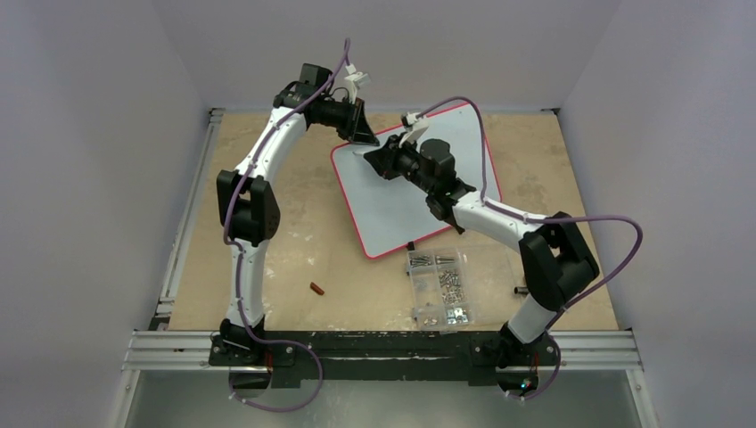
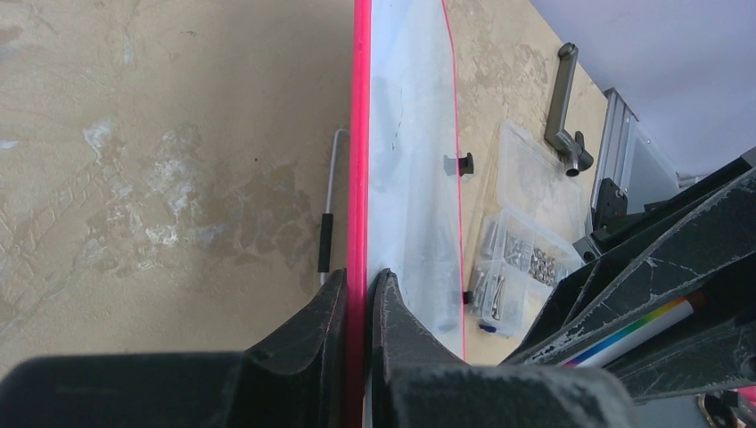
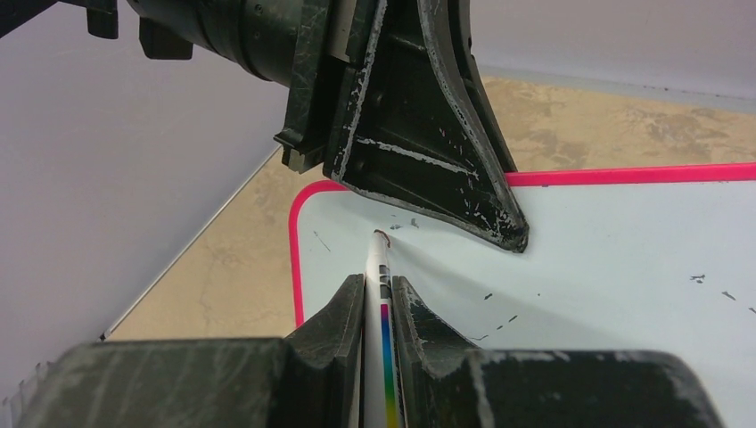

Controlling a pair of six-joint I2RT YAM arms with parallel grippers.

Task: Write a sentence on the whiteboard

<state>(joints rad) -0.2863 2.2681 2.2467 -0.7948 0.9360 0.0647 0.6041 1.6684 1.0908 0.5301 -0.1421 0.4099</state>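
The whiteboard (image 1: 401,209), white with a red-pink rim, lies tilted at the middle of the table. My left gripper (image 1: 364,134) is shut on its far-left rim, one finger on each side of the pink edge (image 2: 359,278). My right gripper (image 1: 370,160) is shut on a white marker with a rainbow stripe (image 3: 379,276). The marker's tip rests on the whiteboard (image 3: 624,267) near its rounded corner, just below the left gripper's finger (image 3: 419,152). No words of the sentence are in view, only small dark specks and a short stroke at the tip.
A clear compartment box of screws (image 1: 439,285) sits just in front of the board's near edge, beside a black clip (image 1: 411,245). A small red-brown piece (image 1: 316,288) lies at front left. A bent metal wire with a black sleeve shows behind the board. A grey handle (image 2: 563,107) lies near the rail.
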